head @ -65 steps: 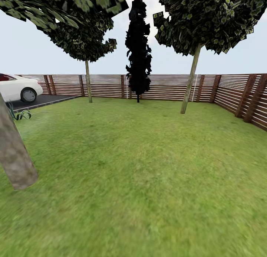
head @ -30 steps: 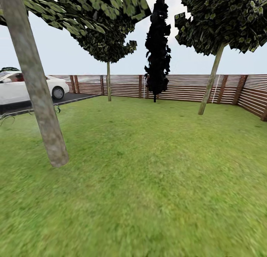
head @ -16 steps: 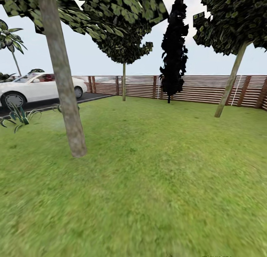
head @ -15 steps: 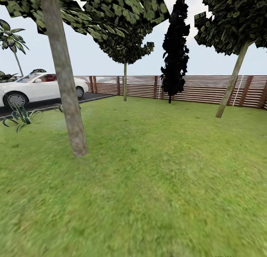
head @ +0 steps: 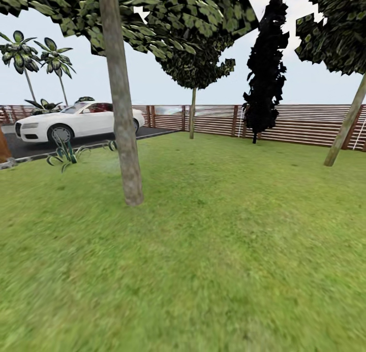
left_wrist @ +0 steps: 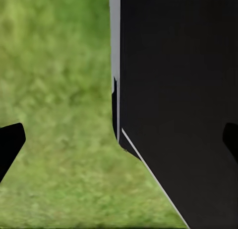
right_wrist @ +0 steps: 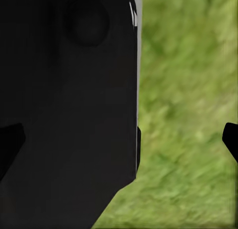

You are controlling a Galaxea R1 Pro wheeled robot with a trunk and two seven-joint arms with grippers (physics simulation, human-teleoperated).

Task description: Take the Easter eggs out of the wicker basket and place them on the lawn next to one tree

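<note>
Above the lawn (head: 213,250) near a tree (head: 124,138), both jaws spread wide, nothing between them.

The lawn (head: 229,250) looks like soft, mottled matt grass. The near tree (head: 124,138) has rough, blotchy grey-brown bark. The far fence (head: 300,125) is slatted reddish wood, the car (head: 76,122) is glossy white paint, and the driveway (head: 30,146) is flat dark asphalt.

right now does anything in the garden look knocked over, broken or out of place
Nothing stands out. The lawn is even, the nearest tree stands upright, the slatted fence looks intact, and the white car sits on the paved strip beyond the grass.
</note>
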